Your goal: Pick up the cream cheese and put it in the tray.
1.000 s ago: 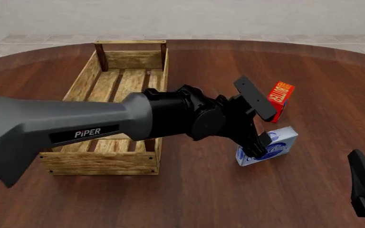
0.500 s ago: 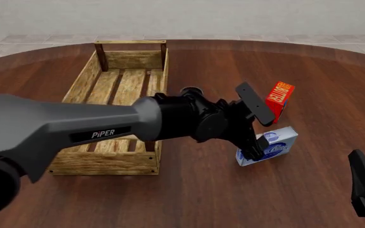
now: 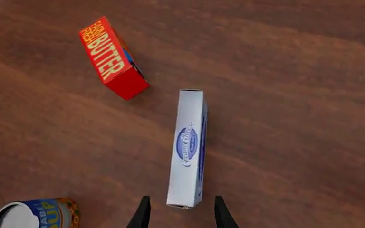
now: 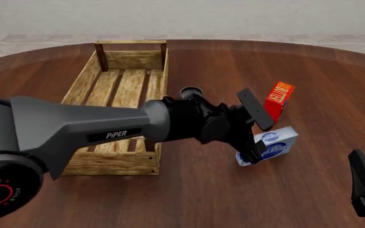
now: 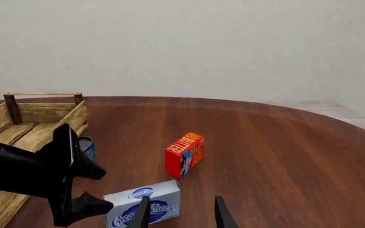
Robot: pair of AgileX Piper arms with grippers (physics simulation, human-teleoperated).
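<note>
The left pincer (image 4: 254, 154), open, straddles the near end of the cream cheese (image 4: 273, 145), which stands on edge on the worktop (image 4: 233, 199) at the tray's (image 4: 110, 164) three o'clock.

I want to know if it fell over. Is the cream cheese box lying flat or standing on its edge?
Standing on its edge. The cream cheese shows its big logo face sideways in the front view, and the left wrist view shows only its thin top side.

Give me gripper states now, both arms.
Left gripper: open, fingers either side of the cream cheese box's end, not clamped.
Right gripper: open, holding nothing.
</note>
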